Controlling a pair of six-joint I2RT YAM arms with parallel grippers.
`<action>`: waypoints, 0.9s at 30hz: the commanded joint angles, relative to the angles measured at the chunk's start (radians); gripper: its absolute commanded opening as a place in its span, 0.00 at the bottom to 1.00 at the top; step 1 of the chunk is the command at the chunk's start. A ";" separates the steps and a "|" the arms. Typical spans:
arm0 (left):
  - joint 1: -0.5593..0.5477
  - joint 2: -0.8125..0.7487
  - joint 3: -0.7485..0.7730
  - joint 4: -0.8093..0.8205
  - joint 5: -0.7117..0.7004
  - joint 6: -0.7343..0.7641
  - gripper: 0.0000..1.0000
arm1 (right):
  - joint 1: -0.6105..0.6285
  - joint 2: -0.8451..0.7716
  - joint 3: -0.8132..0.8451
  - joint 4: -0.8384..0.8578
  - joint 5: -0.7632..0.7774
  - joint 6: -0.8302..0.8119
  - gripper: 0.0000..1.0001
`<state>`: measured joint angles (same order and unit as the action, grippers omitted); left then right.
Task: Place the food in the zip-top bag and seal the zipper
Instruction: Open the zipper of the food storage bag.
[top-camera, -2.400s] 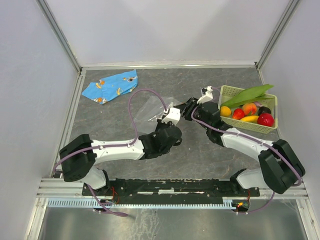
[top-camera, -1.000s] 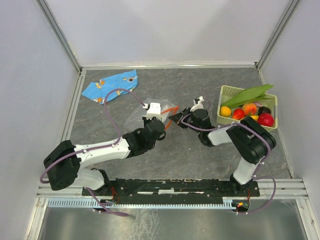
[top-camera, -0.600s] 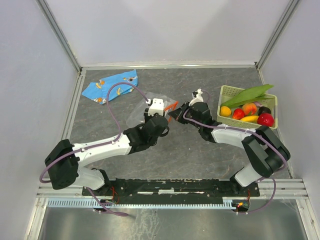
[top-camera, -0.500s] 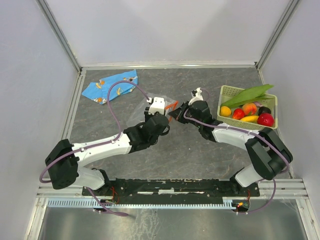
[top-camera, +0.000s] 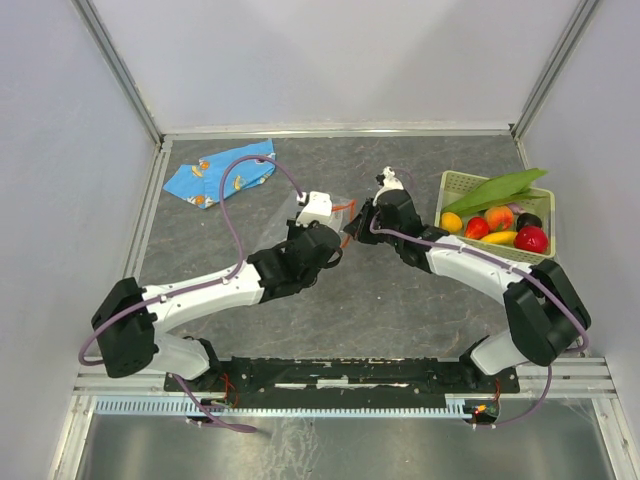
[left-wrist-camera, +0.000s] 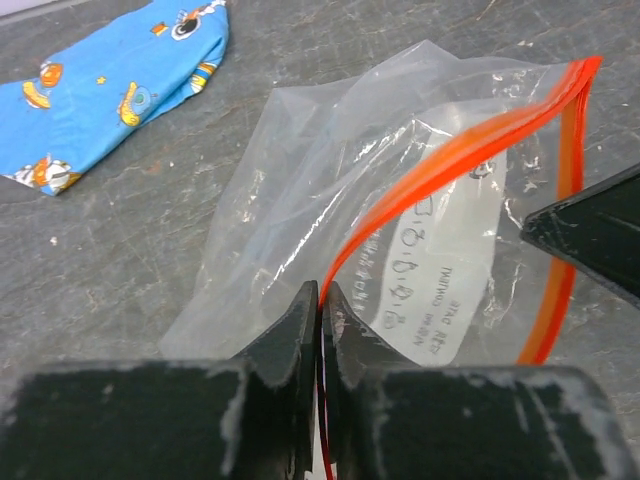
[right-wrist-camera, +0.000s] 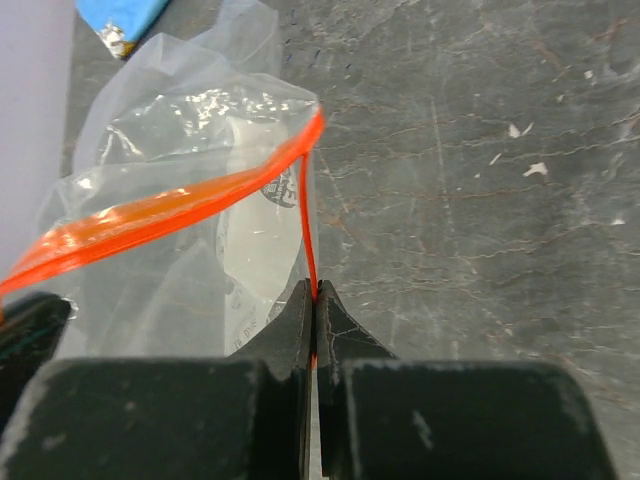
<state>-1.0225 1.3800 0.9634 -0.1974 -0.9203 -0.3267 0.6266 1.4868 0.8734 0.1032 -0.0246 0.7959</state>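
The clear zip-top bag (top-camera: 330, 207) lies mid-table, its mouth pulled into an open loop. My left gripper (left-wrist-camera: 320, 295) is shut on the near lip of the red-orange zipper (left-wrist-camera: 450, 160). My right gripper (right-wrist-camera: 314, 295) is shut on the opposite lip of the zipper (right-wrist-camera: 150, 225), so the bag (right-wrist-camera: 200, 170) hangs between them. In the top view the left gripper (top-camera: 304, 229) and right gripper (top-camera: 353, 228) stand close together. The food sits in the basket at the right: green leaf (top-camera: 500, 187), banana (top-camera: 498, 238), orange (top-camera: 452, 222), peach (top-camera: 499, 217), red fruit (top-camera: 532, 239) and eggplant (top-camera: 528, 220).
The pale green basket (top-camera: 455, 180) stands at the right edge near the wall. A blue printed cloth (top-camera: 220, 170) lies at the back left, also seen in the left wrist view (left-wrist-camera: 110, 80). Frame rails border the grey tabletop.
My left gripper stayed shut on the zipper lip. Only the left gripper shifted a little toward the back, and the bag mouth now stands spread between them.
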 joint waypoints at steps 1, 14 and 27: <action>0.001 -0.056 0.027 -0.009 -0.101 0.043 0.07 | 0.003 -0.043 0.084 -0.143 0.085 -0.123 0.02; 0.029 -0.122 -0.018 0.021 -0.103 0.065 0.03 | 0.003 -0.025 0.229 -0.413 0.222 -0.279 0.02; 0.040 -0.149 -0.091 0.094 -0.002 0.034 0.03 | 0.003 -0.041 0.292 -0.416 0.005 -0.358 0.45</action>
<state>-0.9901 1.2354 0.8825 -0.1543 -0.9390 -0.2905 0.6319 1.4727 1.0939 -0.3119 0.0723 0.4885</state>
